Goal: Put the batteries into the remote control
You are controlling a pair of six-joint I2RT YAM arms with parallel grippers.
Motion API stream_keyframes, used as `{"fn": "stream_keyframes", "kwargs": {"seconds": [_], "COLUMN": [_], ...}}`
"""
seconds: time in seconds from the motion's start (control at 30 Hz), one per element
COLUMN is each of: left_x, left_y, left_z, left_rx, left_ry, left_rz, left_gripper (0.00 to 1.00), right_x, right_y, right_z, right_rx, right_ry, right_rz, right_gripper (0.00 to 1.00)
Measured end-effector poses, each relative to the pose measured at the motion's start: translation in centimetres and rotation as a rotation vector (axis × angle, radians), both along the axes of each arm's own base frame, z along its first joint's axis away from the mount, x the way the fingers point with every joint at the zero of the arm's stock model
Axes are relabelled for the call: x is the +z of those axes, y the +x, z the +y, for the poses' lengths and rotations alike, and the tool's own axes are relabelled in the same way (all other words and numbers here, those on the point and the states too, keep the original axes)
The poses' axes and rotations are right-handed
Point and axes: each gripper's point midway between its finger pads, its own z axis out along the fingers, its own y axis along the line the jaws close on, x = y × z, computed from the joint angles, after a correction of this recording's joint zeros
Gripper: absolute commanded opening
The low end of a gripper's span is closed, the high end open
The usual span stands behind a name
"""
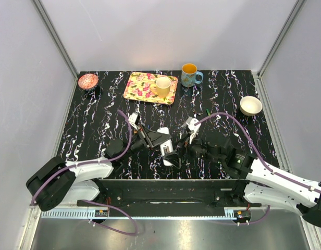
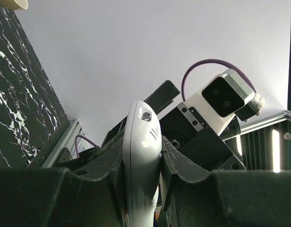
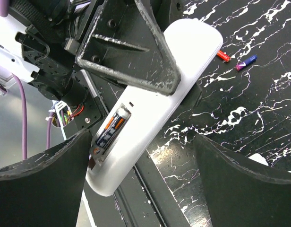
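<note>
My left gripper is shut on the white remote control and holds it above the table's near edge; in the left wrist view the remote stands clamped between the jaws of that gripper. In the right wrist view the remote lies slantwise with its dark recess facing up. A dark battery with orange marks lies in the recess. My right gripper is open, its fingers either side of the remote's near end. Two loose batteries, one red-orange and one dark blue, lie on the table beyond the remote.
At the back stand a floral tray with a yellow cup, a blue mug, a pink bowl at the left and a white bowl at the right. A black rail runs along the near edge.
</note>
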Motion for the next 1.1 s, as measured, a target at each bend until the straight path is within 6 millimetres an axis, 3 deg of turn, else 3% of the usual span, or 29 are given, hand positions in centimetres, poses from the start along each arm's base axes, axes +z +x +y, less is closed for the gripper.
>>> {"fn": "stream_keyframes", "kwargs": {"seconds": [0.73,1.1], "left_x": [-0.5,-0.3], "left_y": [-0.3,-0.9], "left_z": [-0.7,-1.0], "left_rx": [-0.02,-0.042], "left_ry": [0.014,0.018], "left_rz": [0.006,-0.016], "left_gripper": [0.0,0.0], "right_x": [-0.9,-1.4], "right_y": [0.4,0.5], "right_z": [0.0,1.6], "right_rx": [0.029,0.068], "right_ry": [0.038,0.064], "right_rz": [0.115,0.175], "right_gripper": [0.83,0.84]}}
